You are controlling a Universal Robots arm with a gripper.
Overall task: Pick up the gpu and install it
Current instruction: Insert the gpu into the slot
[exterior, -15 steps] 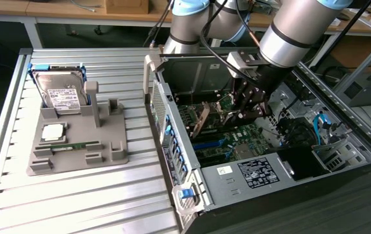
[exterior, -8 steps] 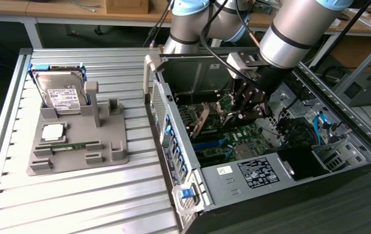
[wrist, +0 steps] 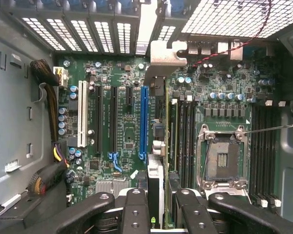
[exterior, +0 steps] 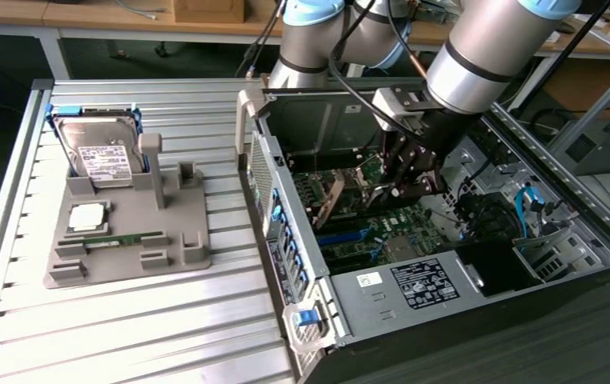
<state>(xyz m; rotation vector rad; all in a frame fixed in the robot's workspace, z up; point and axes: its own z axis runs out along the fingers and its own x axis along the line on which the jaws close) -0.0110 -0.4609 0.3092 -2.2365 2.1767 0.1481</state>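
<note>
The gpu [wrist: 156,185] shows edge-on as a thin strip, and its silvery end bracket [wrist: 162,54] reaches toward the slotted rear wall of the case. My gripper [wrist: 160,210] is shut on the card, one dark finger [wrist: 135,212] on each side of it. The card hangs just above the green motherboard [wrist: 127,136], close beside the long blue slot [wrist: 144,122] and parallel to it. In the exterior view, my gripper [exterior: 407,186] reaches down into the open computer case [exterior: 433,284], over the motherboard's middle.
On the slatted table at the exterior view's left stands a grey holder [exterior: 182,252] with a hard drive [exterior: 97,152], a square chip [exterior: 87,214] and a green memory stick [exterior: 113,238]. Inside the case are a cable bundle [wrist: 51,114], an open processor socket [wrist: 222,156] and blue cables [exterior: 529,204].
</note>
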